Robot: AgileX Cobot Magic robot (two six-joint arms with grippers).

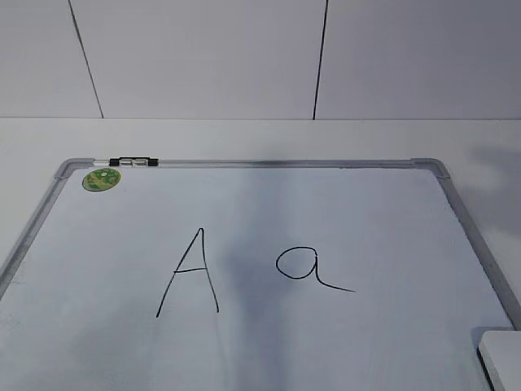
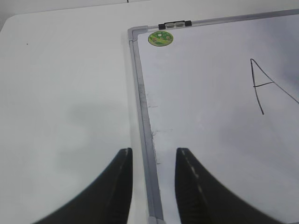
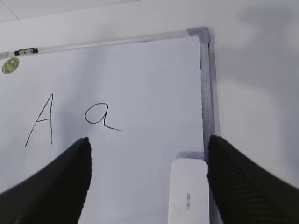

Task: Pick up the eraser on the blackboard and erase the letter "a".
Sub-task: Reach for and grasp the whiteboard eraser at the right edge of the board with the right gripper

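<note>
Seen from the exterior view, the blackboard lies flat on a white table, its grey frame running along the far edge and down both sides. A capital "A" is drawn left of centre, and the letter "a" sits just right of it, loop closed and tail trailing to the right. A green round sticker is in the far left corner, with a black-and-white marker lying on the frame just beside it. Only a corner of the eraser shows at the near right edge of the board. Neither arm appears in this view.

From the left wrist view, the left gripper hangs over the board's left frame rail, its dark fingers a narrow gap apart and holding nothing. One finger is over the table, the other over the board. The sticker and marker lie far ahead, and part of the capital letter shows at the right.

From the right wrist view, the right gripper is spread wide and empty above the near right part of the board. The eraser lies between its fingers, closer to the right one, long side against the right frame rail, with a small grey marking on top. The "a" is further off to the left, apart from the eraser.
</note>
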